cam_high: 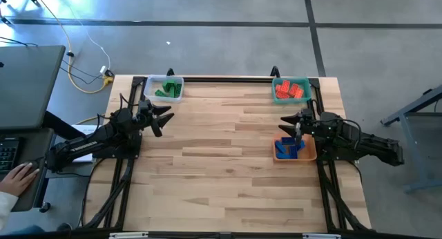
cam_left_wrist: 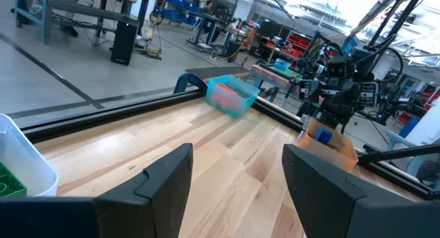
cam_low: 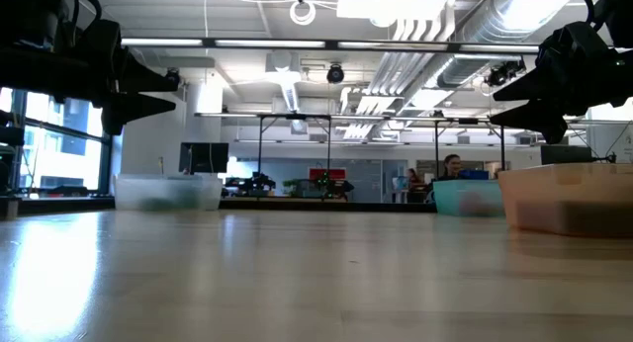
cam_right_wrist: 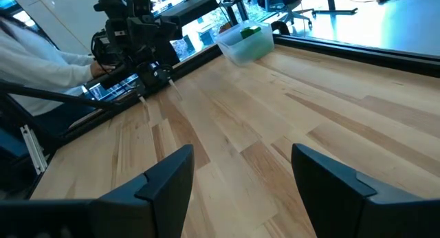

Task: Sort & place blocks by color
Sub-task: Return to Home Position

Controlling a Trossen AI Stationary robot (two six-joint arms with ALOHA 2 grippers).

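Note:
Green blocks [cam_high: 167,89] lie in the clear tray [cam_high: 156,82] at the table's far left. Red blocks [cam_high: 289,91] fill the teal tray [cam_high: 290,81] at the far right. Blue blocks [cam_high: 286,148] sit in the orange tray [cam_high: 309,156] on the right side. My left gripper [cam_high: 166,119] hovers open near the left edge, below the clear tray in the high view; nothing lies between its fingers [cam_left_wrist: 165,179]. My right gripper [cam_high: 286,121] hovers open just above the orange tray, holding nothing. The right wrist view shows the clear tray with green blocks [cam_right_wrist: 249,33] across the table.
The wooden tabletop [cam_high: 221,163] between the arms carries no loose blocks. A black frame rail [cam_high: 228,78] runs along the far edge. A person's hand [cam_high: 17,175] rests on a keyboard left of the table. Desks and people show in the room beyond.

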